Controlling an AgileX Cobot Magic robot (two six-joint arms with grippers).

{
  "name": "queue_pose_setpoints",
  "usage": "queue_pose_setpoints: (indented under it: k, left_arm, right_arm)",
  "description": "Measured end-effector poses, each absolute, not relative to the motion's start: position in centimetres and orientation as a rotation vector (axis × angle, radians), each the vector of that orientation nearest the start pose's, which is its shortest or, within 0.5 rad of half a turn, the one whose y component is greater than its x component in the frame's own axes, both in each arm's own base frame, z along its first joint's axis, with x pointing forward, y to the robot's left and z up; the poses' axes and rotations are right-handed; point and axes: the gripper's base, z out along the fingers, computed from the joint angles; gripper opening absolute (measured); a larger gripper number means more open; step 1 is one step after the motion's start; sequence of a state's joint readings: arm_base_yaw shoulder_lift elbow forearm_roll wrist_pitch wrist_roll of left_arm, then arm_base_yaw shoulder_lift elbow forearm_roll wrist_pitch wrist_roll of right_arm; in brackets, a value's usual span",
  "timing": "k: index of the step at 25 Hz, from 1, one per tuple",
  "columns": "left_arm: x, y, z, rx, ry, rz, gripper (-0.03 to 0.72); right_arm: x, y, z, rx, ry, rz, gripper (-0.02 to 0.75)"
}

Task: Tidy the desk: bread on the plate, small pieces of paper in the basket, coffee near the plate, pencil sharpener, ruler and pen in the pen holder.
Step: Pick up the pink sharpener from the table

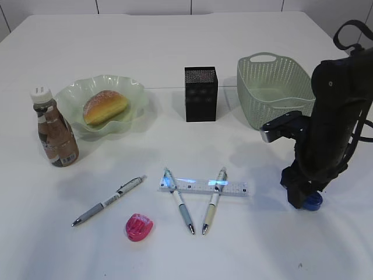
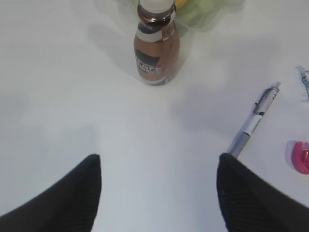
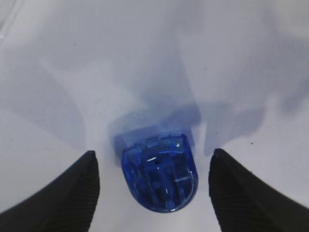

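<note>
Plate (image 1: 133,93) holds the bread (image 1: 105,107); coffee bottle (image 1: 55,132) just beside it. Basket (image 1: 274,87) holds nothing visible; pen holder (image 1: 201,93) contents cannot tell. Right gripper (image 3: 153,186) jaws wide, straddling blue sharpener (image 3: 159,174) on desk (image 1: 175,46). Left gripper (image 2: 159,193) jaws wide, holding nothing.

Light: bright and even, washing out the white table (image 1: 175,41) — soft shadows are falling toward the camera.
Glare: the ruler (image 1: 203,186) is flashing blue-white.
Focus: the blue sharpener (image 3: 159,171) is blurring slightly — wrist views are looking soft.
</note>
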State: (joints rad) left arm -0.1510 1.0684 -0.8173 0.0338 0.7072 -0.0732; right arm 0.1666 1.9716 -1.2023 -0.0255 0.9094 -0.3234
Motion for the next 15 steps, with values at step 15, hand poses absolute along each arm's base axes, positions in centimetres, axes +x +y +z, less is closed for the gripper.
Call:
queue_pose_setpoints:
  k: [15]
  left_arm:
    - [20.5, -2.9, 30.0, 0.120, 2.444, -0.056, 0.526]
  right_arm:
    - [34.8, 5.7, 12.4, -0.801, 3.091, -0.027, 0.552]
